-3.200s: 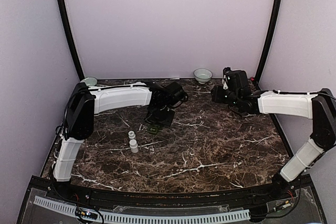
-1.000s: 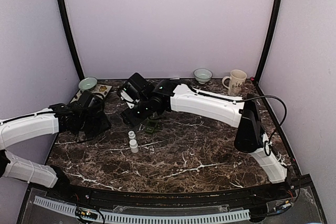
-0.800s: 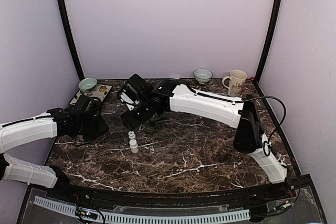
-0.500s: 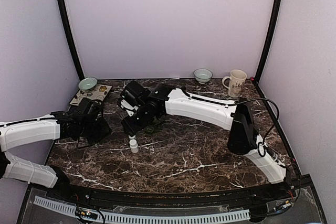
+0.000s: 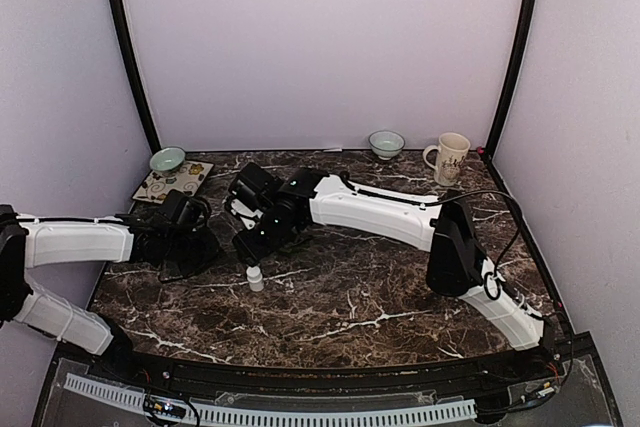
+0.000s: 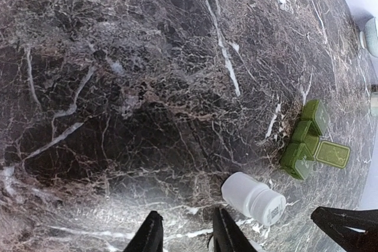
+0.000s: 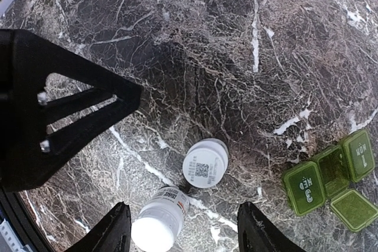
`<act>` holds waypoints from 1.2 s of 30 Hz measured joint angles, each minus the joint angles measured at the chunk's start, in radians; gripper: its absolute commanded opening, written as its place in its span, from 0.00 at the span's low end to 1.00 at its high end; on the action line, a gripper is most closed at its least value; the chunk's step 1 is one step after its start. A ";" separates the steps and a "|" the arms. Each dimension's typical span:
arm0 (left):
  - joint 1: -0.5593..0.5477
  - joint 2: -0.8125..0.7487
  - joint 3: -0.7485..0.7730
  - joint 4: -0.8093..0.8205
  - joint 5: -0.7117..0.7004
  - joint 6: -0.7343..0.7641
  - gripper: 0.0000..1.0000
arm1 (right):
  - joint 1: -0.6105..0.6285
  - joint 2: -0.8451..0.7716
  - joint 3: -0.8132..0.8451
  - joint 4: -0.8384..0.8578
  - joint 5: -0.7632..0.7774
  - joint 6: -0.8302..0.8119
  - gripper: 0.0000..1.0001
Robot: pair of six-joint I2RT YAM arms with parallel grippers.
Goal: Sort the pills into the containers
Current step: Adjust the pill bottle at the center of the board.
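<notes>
Open marble on the table (image 5: 400,297) from 3 round to 6 o'clock; walls close at 9, 12 and 3. Along the 12 o'clock edge, a bowl (image 5: 386,143) and a mug (image 5: 449,157); at 10, a second bowl (image 5: 167,159) on a patterned mat (image 5: 185,175). Left of centre, the containers (image 7: 331,172), one lid flipped open, at 3 o'clock of an upright white bottle (image 7: 205,163) in the right wrist view. Right gripper (image 7: 183,205) above a second bottle (image 7: 159,219), fingers wide apart, not clamped. Left gripper (image 6: 187,212) at 9 o'clock of the bottles, fingers slightly apart, empty.

My right arm (image 5: 370,209) reaches far across to the left, right gripper (image 7: 184,216) spread wide, while my left arm (image 5: 80,242) lies low, left gripper (image 6: 186,216) narrowly parted.
</notes>
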 measured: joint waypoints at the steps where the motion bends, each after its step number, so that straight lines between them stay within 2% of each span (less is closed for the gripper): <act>1: 0.002 0.009 0.000 0.013 0.008 0.000 0.32 | -0.001 0.000 0.002 0.000 -0.001 0.000 0.61; 16: 0.029 0.129 -0.033 0.216 0.145 0.001 0.32 | -0.035 0.046 0.009 0.008 -0.002 0.000 0.59; 36: 0.031 0.260 -0.016 0.343 0.258 0.015 0.29 | -0.041 0.047 0.009 0.023 -0.025 0.000 0.58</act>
